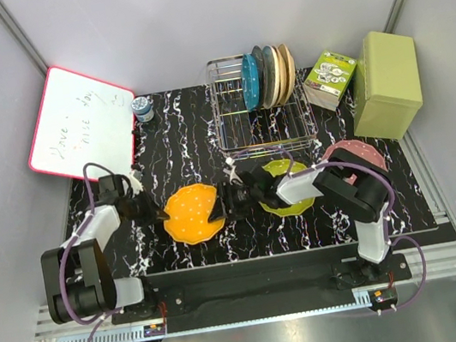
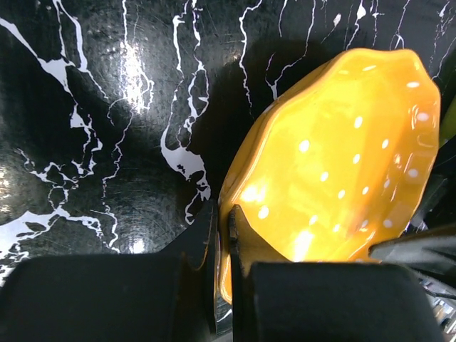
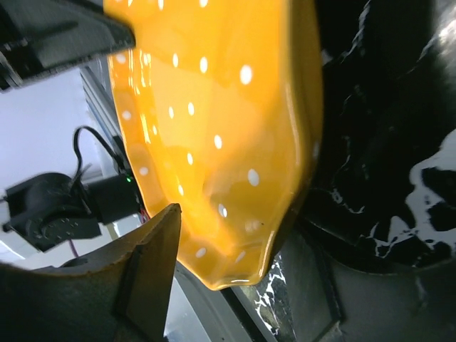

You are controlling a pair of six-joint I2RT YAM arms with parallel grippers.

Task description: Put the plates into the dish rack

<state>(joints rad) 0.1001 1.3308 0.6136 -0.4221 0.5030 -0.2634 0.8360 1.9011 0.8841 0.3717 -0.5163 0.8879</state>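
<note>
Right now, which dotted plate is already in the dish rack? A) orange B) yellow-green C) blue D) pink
C: the blue plate stands upright in the dish rack beside the plain plates, while the orange plate, the yellow-green plate and the pink plate are all outside it.

Yellow-green plate (image 1: pixel 284 165): middle hidden under right arm (image 1: pixel 301 185), centre-right of the top view.
Pink plate (image 1: pixel 354 147): lower part behind the same arm.
Orange plate (image 3: pixel 214 107): cut off by the right-wrist view's top edge.
Whiteboard (image 1: pixel 74 130), upper left: handwriting small but partly readable.
</note>
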